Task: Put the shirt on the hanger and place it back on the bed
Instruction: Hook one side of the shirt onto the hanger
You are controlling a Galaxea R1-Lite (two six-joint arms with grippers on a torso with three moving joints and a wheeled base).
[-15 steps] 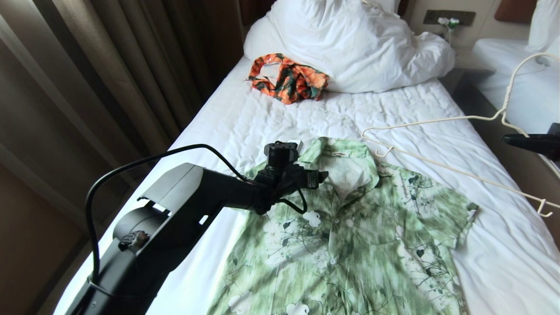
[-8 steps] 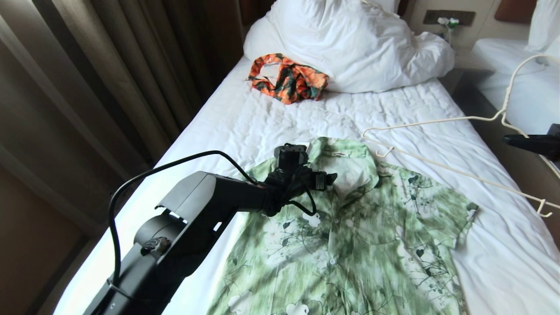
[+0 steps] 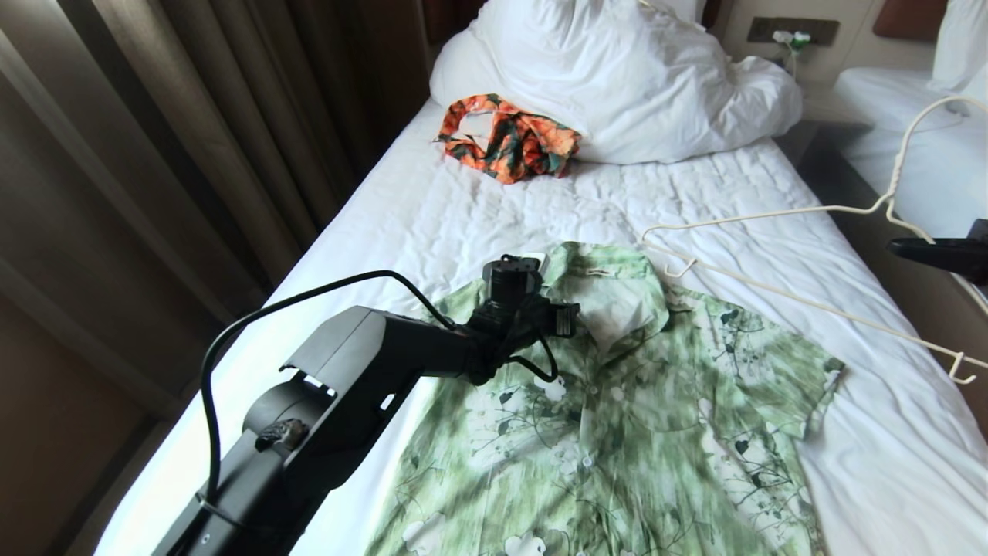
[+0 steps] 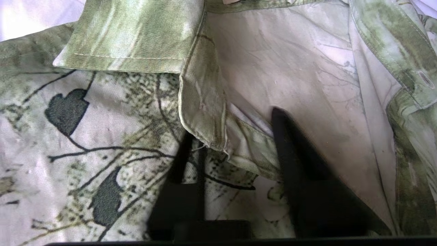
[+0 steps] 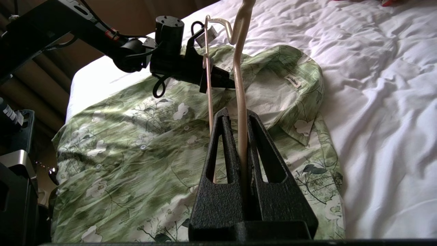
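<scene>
The green floral shirt lies flat, front up, on the white bed, collar toward the pillows. My left gripper is down on the shirt's left front, just below the collar. In the left wrist view the left gripper has its jaws still part open and closing, and the shirt front edge lies loose between them. My right gripper is shut on the cream wire hanger. It holds the hanger in the air over the bed's right side, one end near the collar.
An orange-and-green garment lies crumpled against the heaped white duvet and pillow at the head of the bed. Brown curtains hang along the left side. A second white bed stands beyond a dark gap on the right.
My left arm has slid a little further toward the collar and its jaws have narrowed from wide open around the shirt's front edge. The right gripper and the hanger have stayed where they were.
</scene>
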